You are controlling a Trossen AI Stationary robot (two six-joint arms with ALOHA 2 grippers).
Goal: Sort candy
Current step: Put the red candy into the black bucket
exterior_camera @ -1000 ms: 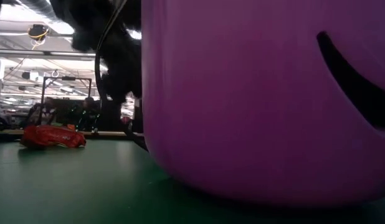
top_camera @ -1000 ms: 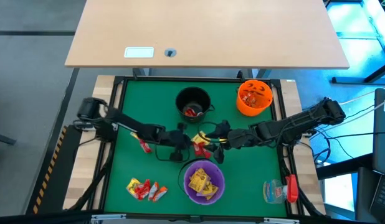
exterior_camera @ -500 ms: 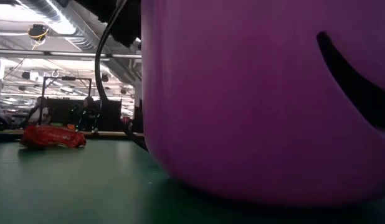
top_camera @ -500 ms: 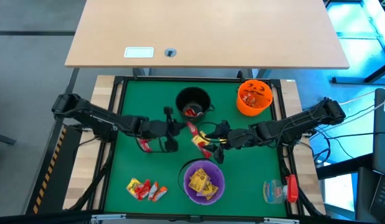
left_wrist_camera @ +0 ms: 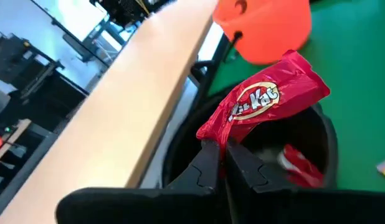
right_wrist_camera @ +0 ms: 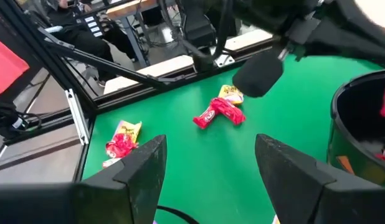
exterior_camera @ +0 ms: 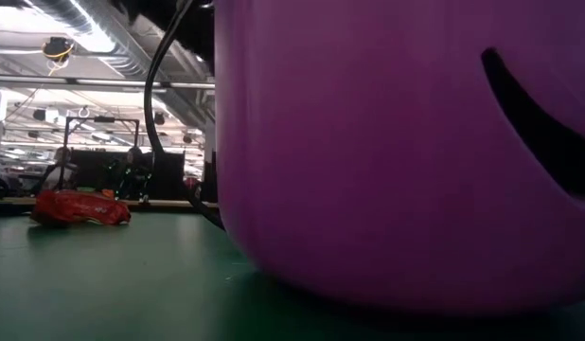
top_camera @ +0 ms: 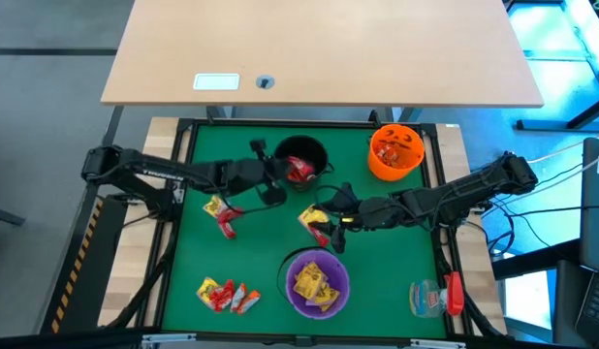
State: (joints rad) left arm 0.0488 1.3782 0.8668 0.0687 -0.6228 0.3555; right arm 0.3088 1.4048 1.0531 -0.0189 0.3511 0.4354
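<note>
Left gripper (left_wrist_camera: 221, 163) clamped on a shiny red wrapped candy bar (left_wrist_camera: 265, 102), held over the round black bucket (top_camera: 301, 160); orange bucket (top_camera: 395, 151) stands nearby. Right gripper (top_camera: 331, 221) spread apart, holding nothing, beside loose yellow and red candies (top_camera: 314, 224); purple bucket (top_camera: 317, 281) near.

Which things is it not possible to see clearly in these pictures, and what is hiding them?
- Low view: the purple bowl fills the picture, hiding both grippers and most of the candy.
- High view: the candy in the orange bowl is too small to count.
- Left wrist view: the black bowl is partly hidden behind the red KitKat in the left gripper.
</note>
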